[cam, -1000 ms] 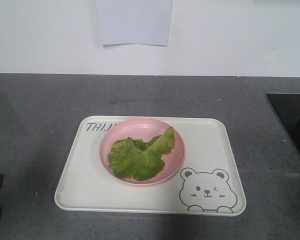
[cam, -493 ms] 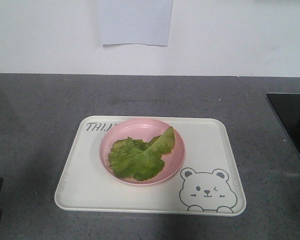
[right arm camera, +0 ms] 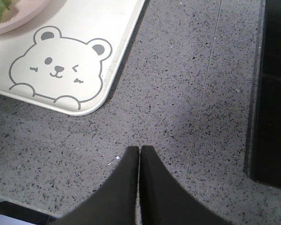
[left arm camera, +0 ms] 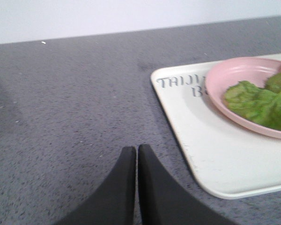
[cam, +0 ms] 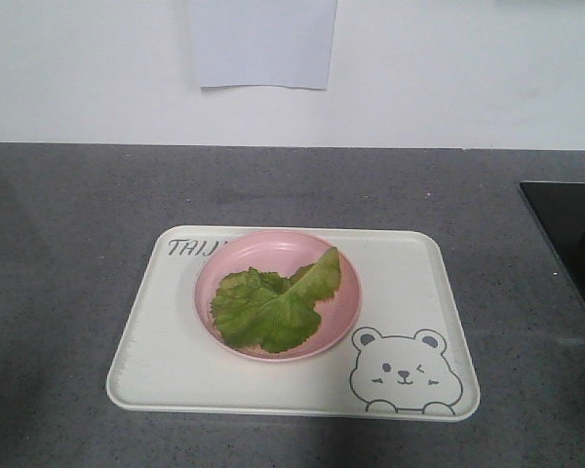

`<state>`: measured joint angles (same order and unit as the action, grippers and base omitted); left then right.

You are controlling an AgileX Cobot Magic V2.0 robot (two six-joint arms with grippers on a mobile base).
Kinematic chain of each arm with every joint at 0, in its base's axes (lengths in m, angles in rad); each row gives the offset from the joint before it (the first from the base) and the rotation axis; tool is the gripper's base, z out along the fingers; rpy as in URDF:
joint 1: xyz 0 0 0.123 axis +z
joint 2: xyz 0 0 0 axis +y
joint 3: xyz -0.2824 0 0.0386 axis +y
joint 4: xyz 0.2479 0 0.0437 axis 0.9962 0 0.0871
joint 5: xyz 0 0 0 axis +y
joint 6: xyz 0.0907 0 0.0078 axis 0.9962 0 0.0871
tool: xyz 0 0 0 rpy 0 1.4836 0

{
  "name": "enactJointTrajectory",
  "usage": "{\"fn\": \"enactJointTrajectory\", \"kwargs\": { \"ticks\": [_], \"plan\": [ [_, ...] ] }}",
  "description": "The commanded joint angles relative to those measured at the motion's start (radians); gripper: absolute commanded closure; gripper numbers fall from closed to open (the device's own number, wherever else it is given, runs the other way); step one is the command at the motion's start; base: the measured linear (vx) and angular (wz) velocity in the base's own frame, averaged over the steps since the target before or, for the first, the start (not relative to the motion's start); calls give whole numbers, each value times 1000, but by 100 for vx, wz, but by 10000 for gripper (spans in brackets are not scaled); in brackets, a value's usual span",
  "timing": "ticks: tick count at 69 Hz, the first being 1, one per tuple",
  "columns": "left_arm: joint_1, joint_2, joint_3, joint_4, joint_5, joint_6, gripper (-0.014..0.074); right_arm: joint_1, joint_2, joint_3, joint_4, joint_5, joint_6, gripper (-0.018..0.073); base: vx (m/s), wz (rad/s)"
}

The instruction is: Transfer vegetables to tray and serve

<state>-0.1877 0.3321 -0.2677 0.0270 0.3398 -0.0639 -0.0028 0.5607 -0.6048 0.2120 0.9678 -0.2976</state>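
The cream-white tray (cam: 166, 341) with a grey bear drawing lies on the grey counter. On it stands a round pink plate (cam: 214, 271) holding the vegetables (cam: 273, 307), crinkly green lettuce leaves. In the left wrist view the tray (left arm camera: 215, 150), the plate (left arm camera: 225, 75) and the lettuce (left arm camera: 260, 101) show at the right. My left gripper (left arm camera: 136, 149) is shut and empty over bare counter, left of the tray. My right gripper (right arm camera: 139, 150) is shut and empty over the counter, off the tray's (right arm camera: 84, 18) bear corner. Neither gripper shows in the front view.
A black panel (cam: 565, 234) is set into the counter at the right edge and shows as a black panel (right arm camera: 276, 93) in the right wrist view. A white wall with a paper sheet (cam: 263, 44) runs behind the grey counter (cam: 78, 214).
A dark shape at the front view's lower left edge has slid out of view. The tray, plate and lettuce have not moved.
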Motion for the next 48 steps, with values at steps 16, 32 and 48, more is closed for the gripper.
{"fn": "enactJointTrajectory", "kwargs": {
  "ticks": [16, 32, 48],
  "plan": [
    [96, -288, 279, -42, -308, -13, 603, 2, 3, -27, 7, -52, -10, 569, 0, 0],
    [112, -359, 322, -52, -322, -13, 603, 2, 3, -27, 8, -50, -10, 569, 0, 0],
    [112, -359, 322, -42, -340, -8, 603, 2, 3, -27, 12, -50, -10, 569, 0, 0]
  ]
}}
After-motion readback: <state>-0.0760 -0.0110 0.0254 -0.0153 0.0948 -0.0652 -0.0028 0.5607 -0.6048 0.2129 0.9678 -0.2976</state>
